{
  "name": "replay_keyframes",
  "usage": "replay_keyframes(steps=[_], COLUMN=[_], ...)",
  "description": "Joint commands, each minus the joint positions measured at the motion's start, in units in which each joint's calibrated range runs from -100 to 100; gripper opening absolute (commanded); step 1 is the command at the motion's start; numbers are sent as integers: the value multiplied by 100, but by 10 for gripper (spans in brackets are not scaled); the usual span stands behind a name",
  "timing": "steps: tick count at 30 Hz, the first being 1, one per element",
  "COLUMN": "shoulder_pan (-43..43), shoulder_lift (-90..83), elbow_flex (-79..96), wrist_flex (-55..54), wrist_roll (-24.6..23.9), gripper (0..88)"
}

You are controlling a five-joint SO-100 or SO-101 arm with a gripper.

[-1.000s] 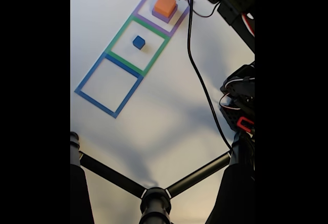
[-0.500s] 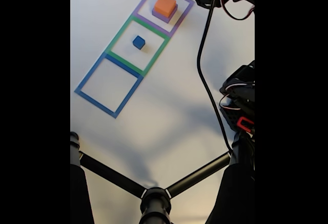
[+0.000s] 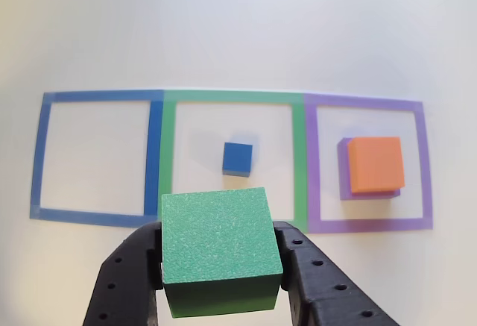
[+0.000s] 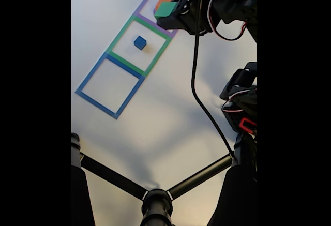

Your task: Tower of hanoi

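A: Start closest in. What is the gripper [image 3: 221, 277] doing?

B: Its two black fingers pinch the green cube [image 3: 220, 250] by its left and right faces, holding it off the white table [image 3: 238, 35]. In the fixed view the gripper [image 4: 173, 10] carries the cube [image 4: 165, 9] near the purple end of the row of squares.

A: And beyond it?

B: In the other view, the small blue cube [image 3: 238, 157] sits alone in the green tape square [image 3: 300, 162]. To the right, the orange block [image 3: 377, 163] lies on the purple slab [image 3: 344, 169] inside the purple tape square [image 3: 424, 163]. The blue tape square [image 3: 39, 158], on the left, holds nothing.

A: So how far along?

B: Early, I'd judge. The two largest pieces look unmoved; the blue one is out, the green one is mid-carry. The blue square seems the legal spot for it.

A: Its orientation?

B: It's a cube, so no long axis. The top face is level, its edges roughly square with the tape lines.
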Motion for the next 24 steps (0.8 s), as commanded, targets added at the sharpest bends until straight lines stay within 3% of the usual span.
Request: replay_keyframes(steps=[1, 8, 16, 24], shoulder_pan=[-441, -738, -1058, -1447], shoulder_lift=[87, -81, -282, 111], elbow_flex=[272, 2180, 5124, 6687], wrist_flex=[-315, -2047, -5608, -8441], wrist_roll=[0, 0, 0, 0], gripper=[58, 57, 59, 59])
